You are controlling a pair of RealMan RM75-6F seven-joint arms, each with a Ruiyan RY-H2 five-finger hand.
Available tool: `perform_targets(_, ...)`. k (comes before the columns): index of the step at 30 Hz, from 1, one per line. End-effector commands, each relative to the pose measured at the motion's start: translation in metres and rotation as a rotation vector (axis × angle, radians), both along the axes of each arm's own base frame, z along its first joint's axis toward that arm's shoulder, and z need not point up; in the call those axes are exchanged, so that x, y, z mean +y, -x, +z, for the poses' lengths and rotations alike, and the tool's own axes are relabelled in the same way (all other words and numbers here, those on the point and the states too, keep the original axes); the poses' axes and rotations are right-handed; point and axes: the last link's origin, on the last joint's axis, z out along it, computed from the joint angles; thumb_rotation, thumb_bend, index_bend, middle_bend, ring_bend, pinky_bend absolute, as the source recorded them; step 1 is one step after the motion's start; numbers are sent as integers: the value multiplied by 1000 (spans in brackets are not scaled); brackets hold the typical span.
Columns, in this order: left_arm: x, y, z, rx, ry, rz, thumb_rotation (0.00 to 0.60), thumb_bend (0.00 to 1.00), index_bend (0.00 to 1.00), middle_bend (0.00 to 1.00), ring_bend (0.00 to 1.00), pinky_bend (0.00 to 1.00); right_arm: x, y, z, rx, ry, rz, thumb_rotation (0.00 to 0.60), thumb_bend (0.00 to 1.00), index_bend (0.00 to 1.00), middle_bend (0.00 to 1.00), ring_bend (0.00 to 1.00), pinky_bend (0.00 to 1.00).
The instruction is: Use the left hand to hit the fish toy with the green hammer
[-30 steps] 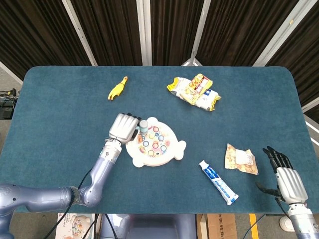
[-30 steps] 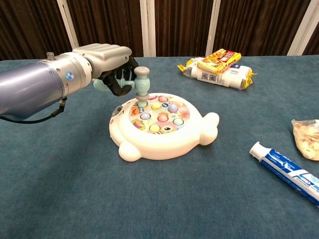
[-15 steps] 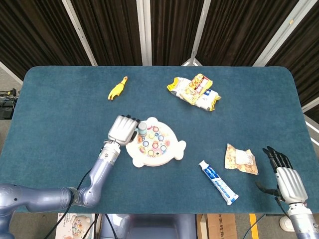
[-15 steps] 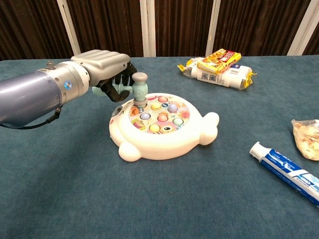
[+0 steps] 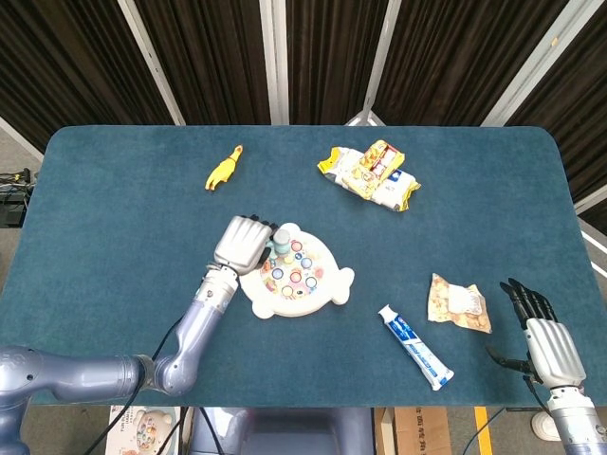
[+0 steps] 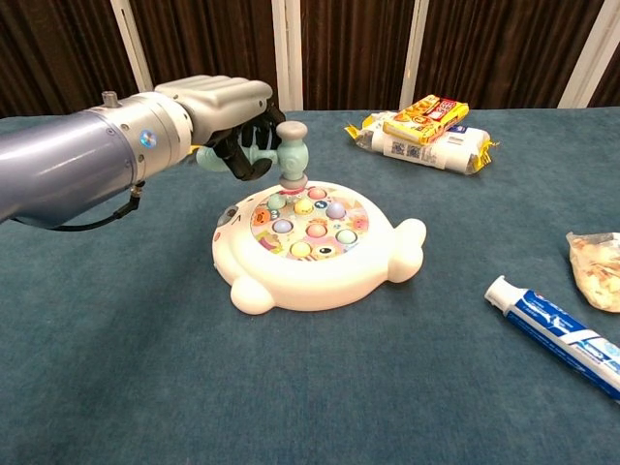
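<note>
The white fish toy (image 5: 327, 286) (image 6: 387, 257) lies mid-table, its round top full of coloured pegs. My left hand (image 5: 244, 243) (image 6: 218, 107) grips the handle of the green hammer (image 5: 283, 245) (image 6: 290, 155). The hammer's grey head hangs just above the toy's back-left pegs without touching them. My right hand (image 5: 544, 332) rests open at the table's right front edge, away from the toy; only the head view shows it.
A yellow rubber chicken (image 5: 224, 170) lies at the back left. Snack packets (image 5: 371, 174) (image 6: 421, 131) sit at the back. A toothpaste tube (image 5: 415, 347) (image 6: 555, 334) and a clear bag of snacks (image 5: 459, 302) (image 6: 596, 268) lie right of the toy.
The left hand dropped the hammer head onto the toy's left pegs half a second ago, then lifted it and shifted it slightly right. The right hand stayed still.
</note>
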Motion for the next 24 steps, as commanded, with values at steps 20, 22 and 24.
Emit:
perform_targets(20,-4,0,-21,43,40,4,600,757,633,523,393,524,-1,2,0,-4,-2,-8,600,232,0,0,0,0)
perform_targets(22,-5,2,-23,46,44,8,600,757,633,523,393,524,-1,2,0,-4,-1,-8,600,233,0,0,0,0)
perform_targets(24,-5,2,-24,49,46,10,600,757,633,523,393,524,-1,2,0,-3,-1,-9,600,233,0,0,0,0)
